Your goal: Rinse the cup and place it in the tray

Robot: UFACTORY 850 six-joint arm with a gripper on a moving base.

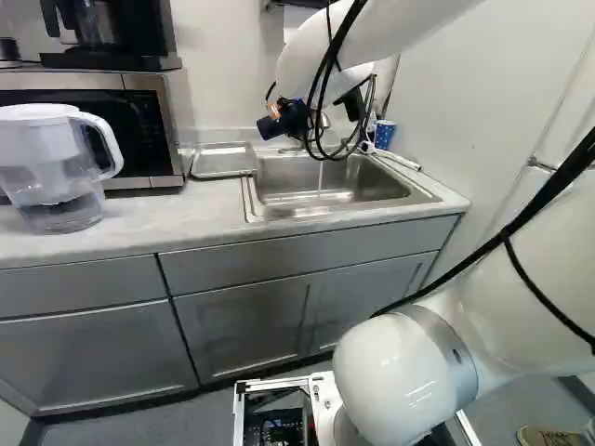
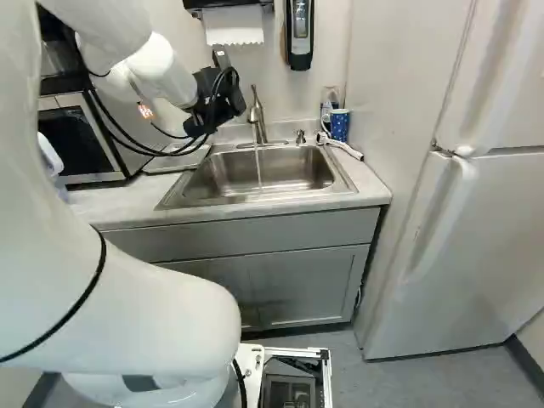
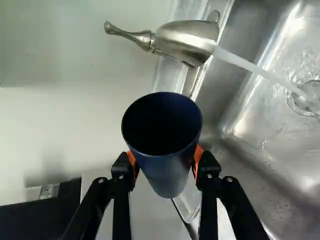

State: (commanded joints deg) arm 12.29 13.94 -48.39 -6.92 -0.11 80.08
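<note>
The black gripper (image 1: 296, 119) hangs over the back left part of the sink (image 1: 333, 210) in the left base view. In the wrist view, my gripper (image 3: 164, 162) is shut on a dark blue cup (image 3: 167, 172), an orange pad against either side, the cup's dark mouth facing the camera. Beside the cup, water (image 3: 260, 72) runs from the faucet (image 3: 187, 41) into the basin, and the stream misses the cup. A metal tray (image 1: 223, 160) lies on the counter left of the sink in the left base view.
A blue patterned cup (image 2: 339, 125) stands behind the sink's right corner, near a white hose-like item (image 2: 342, 146). Left of the tray are a microwave (image 1: 139, 121) and a water pitcher (image 1: 56, 172). A fridge (image 2: 459, 212) stands to the right; a paper towel dispenser (image 2: 234, 24) hangs above.
</note>
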